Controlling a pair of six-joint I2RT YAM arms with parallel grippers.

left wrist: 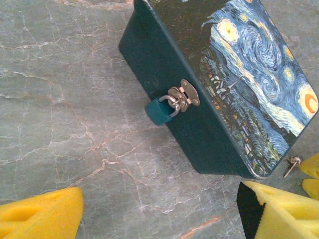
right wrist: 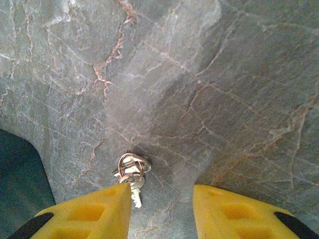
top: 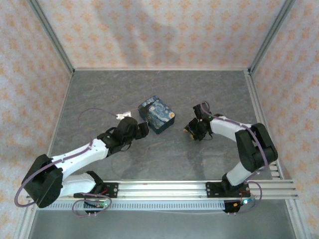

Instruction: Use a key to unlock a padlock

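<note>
A box (top: 157, 114) printed with a starry-night painting sits mid-table. A small teal padlock (left wrist: 159, 110) hangs shut from the silver hasp (left wrist: 187, 93) on the box's dark side. My left gripper (left wrist: 159, 214) hovers just in front of that side, open, with only bare table between its yellow fingers (left wrist: 42, 211). The key (right wrist: 133, 188) lies flat on the table on a bunch of metal rings (right wrist: 132, 167). My right gripper (right wrist: 162, 209) stands open over it. Its left finger (right wrist: 99, 211) is close beside the key. The key (left wrist: 292, 165) also peeks past the box's corner.
A small pale piece (top: 123, 115) lies left of the box by a purple cable loop. Patterned walls enclose the grey marbled table (top: 109, 89) on three sides. The aluminium rail (top: 199, 188) runs along the near edge. A dark box corner (right wrist: 17, 184) sits left of my right gripper.
</note>
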